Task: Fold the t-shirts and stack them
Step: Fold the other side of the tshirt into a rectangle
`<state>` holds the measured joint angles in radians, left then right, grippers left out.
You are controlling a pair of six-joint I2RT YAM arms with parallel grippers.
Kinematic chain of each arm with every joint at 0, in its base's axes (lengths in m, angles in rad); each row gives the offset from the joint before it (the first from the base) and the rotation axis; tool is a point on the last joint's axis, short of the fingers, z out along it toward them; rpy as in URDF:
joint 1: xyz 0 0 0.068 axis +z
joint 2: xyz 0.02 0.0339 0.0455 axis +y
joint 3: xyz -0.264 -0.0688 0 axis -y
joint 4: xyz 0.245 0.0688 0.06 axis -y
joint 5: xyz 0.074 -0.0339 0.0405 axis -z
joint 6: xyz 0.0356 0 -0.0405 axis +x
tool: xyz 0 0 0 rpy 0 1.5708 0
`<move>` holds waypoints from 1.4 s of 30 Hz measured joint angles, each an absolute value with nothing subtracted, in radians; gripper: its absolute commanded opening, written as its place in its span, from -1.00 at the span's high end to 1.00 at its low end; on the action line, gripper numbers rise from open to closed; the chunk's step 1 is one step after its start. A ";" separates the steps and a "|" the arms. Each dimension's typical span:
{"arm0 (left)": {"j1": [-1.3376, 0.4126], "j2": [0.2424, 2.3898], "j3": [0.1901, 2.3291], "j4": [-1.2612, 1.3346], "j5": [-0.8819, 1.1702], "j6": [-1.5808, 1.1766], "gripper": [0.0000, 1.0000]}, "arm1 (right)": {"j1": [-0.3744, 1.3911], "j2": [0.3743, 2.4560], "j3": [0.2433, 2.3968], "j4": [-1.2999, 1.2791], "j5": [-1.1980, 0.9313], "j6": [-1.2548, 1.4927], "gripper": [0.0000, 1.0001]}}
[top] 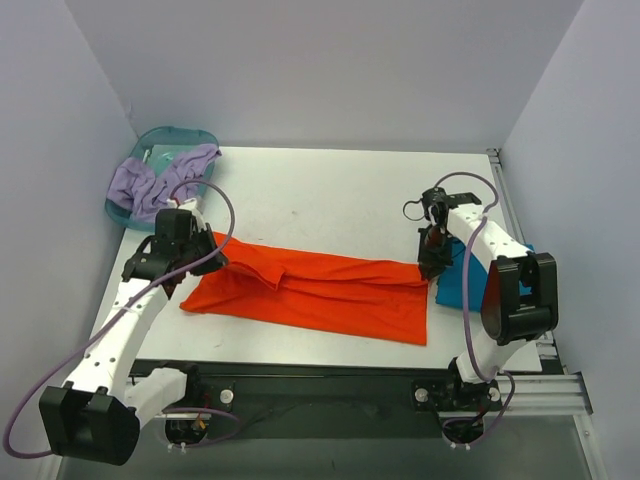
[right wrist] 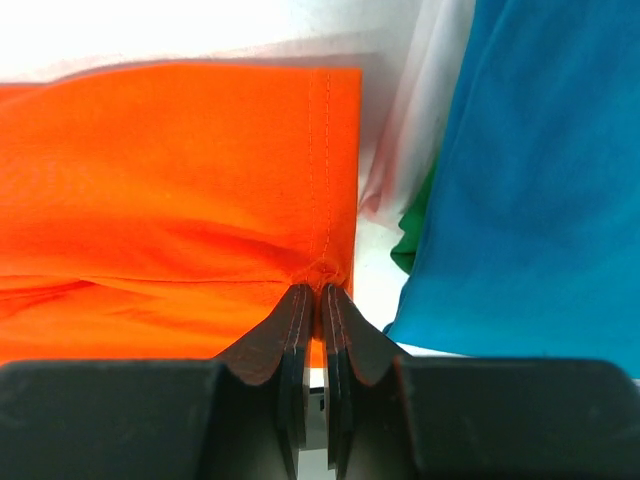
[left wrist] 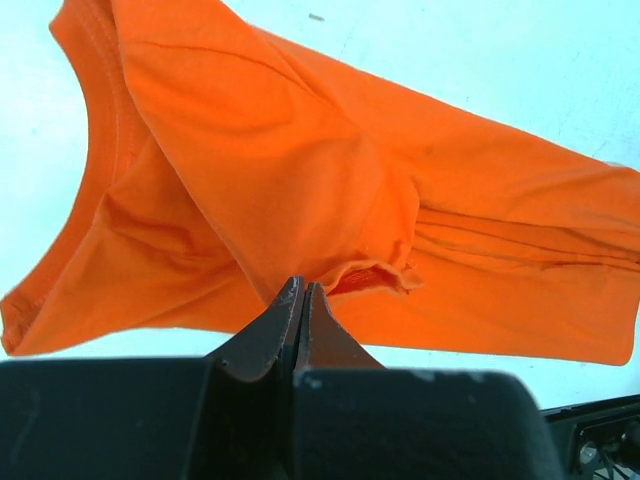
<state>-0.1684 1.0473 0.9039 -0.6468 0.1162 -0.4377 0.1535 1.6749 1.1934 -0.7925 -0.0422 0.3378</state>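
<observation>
Cloth under inspection: one bright orange-red short-sleeved t-shirt [top: 320, 290], lying across the middle of the white table [top: 330, 190] as a long band, folded lengthwise and spanning from one arm to the other.

Left gripper [left wrist: 300, 290]: jaws pressed together, tips at a fold of the shirt beside the sleeve opening. It appears to have that fold pinched, though the contact point is partly hidden behind the tips.

Right gripper [right wrist: 320, 290]: jaws likewise closed, nipping the stitched hem, where the cloth puckers at the tips.

Assessment: a grip at each end keeps the garment taut and square, so the upper layer can be laid down on the lower one. It is held low, which should limit sagging in the middle.

Pose: the left arm reaches forward and inward from its base, wrist angled down at the shirt's left end. The right arm is bent sharply at the elbow, wrist pointing down at the right edge.

Stack: a folded teal-blue t-shirt [right wrist: 540, 180] lies just right of the hem, with a green t-shirt [right wrist: 412, 235] showing beneath it.

Also present: a translucent teal plastic basin [top: 150, 140] at the far left corner, holding a lavender cloth [top: 150, 180].
</observation>
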 measured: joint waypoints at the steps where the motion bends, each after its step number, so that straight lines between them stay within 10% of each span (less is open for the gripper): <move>1: -0.168 1.036 0.895 -0.652 0.115 -0.446 1.00 | 0.154 1.669 1.187 -0.793 -0.042 0.338 1.00; 15: -0.168 0.942 0.817 -0.755 0.083 -0.546 0.79 | 0.159 1.660 1.129 -0.793 -0.041 0.342 1.00; 18: -0.168 0.938 0.799 -0.774 0.091 -0.565 0.20 | 0.159 1.660 1.119 -0.793 -0.041 0.351 0.50; 22: -0.168 0.913 0.785 -0.814 0.113 -0.599 0.07 | 0.166 1.655 1.110 -0.797 -0.038 0.358 0.08; 42: -0.002 1.251 0.936 -0.662 0.101 -0.607 -0.04 | 0.245 1.764 1.285 -0.786 -0.125 0.329 0.08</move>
